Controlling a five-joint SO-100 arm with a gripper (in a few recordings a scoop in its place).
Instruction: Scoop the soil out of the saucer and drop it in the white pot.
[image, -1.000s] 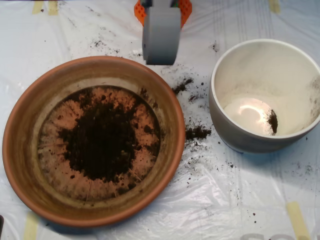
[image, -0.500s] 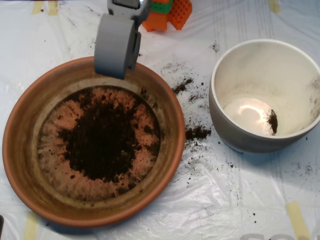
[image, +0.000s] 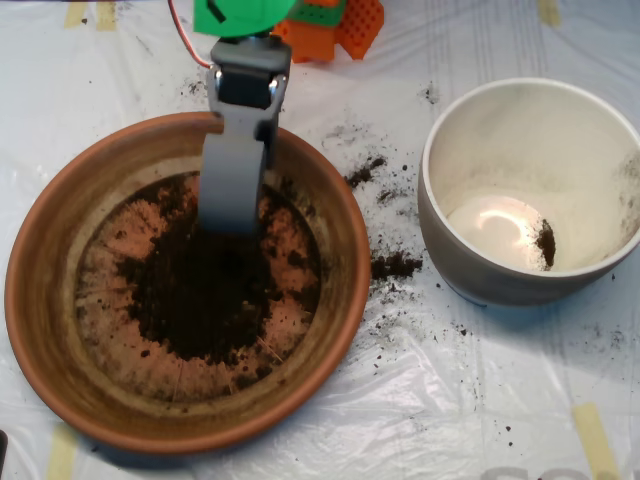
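Dark crumbly soil (image: 205, 290) lies heaped in the middle of the terracotta saucer (image: 60, 250), which fills the left half of the overhead view. My grey scoop (image: 230, 215) reaches down from the top into the saucer, its lower edge at the far side of the soil heap. Seen from above, the scoop looks like one narrow grey shell. The white pot (image: 470, 270) stands at the right, with one small clump of soil (image: 546, 243) on its glossy bottom.
Spilled soil crumbs (image: 395, 264) lie on the plastic sheet between saucer and pot, with more crumbs (image: 364, 170) further back. Orange blocks (image: 345, 25) and a green part (image: 240, 15) of the arm sit at the top edge.
The scoop swung left from between the two vessels to over the saucer's far rim, then came down and forward into the saucer to the edge of the soil heap.
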